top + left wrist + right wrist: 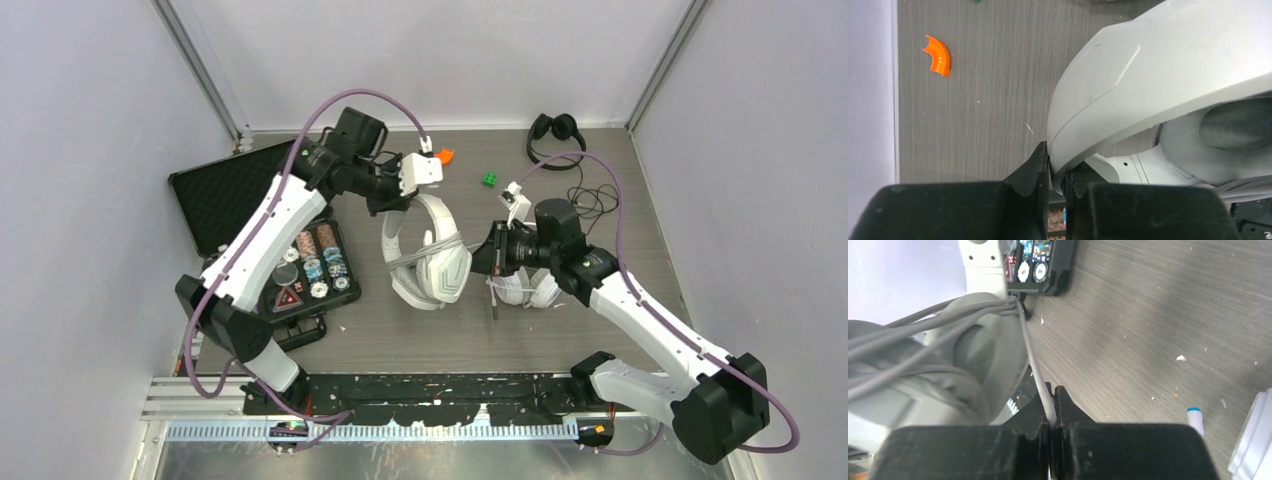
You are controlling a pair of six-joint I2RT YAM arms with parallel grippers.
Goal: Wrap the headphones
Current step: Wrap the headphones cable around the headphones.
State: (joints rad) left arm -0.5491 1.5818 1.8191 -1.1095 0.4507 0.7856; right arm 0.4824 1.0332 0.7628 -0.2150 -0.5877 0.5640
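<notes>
A white over-ear pair of headphones (pixel 432 255) hangs in the air above mid-table with its white cable (pixel 1032 357) wound in several turns round the earcups. My left gripper (pixel 397 205) is shut on the edge of its headband (pixel 1148 75), pinching the rim between both fingers. My right gripper (pixel 482 258) is shut on the cable's free stretch, just right of the earcup (pixel 975 352). A second pale pair of headphones (pixel 530 290) lies under my right wrist. The thin black headphones (pixel 555 130) lie at the back right with their black cable (pixel 592 197) loose.
A black case of poker chips (pixel 312 272) sits left of the headphones, its open lid (pixel 225 195) behind it. An orange piece (pixel 445 156) and a green piece (pixel 489 179) lie near the back. Grey walls enclose the table.
</notes>
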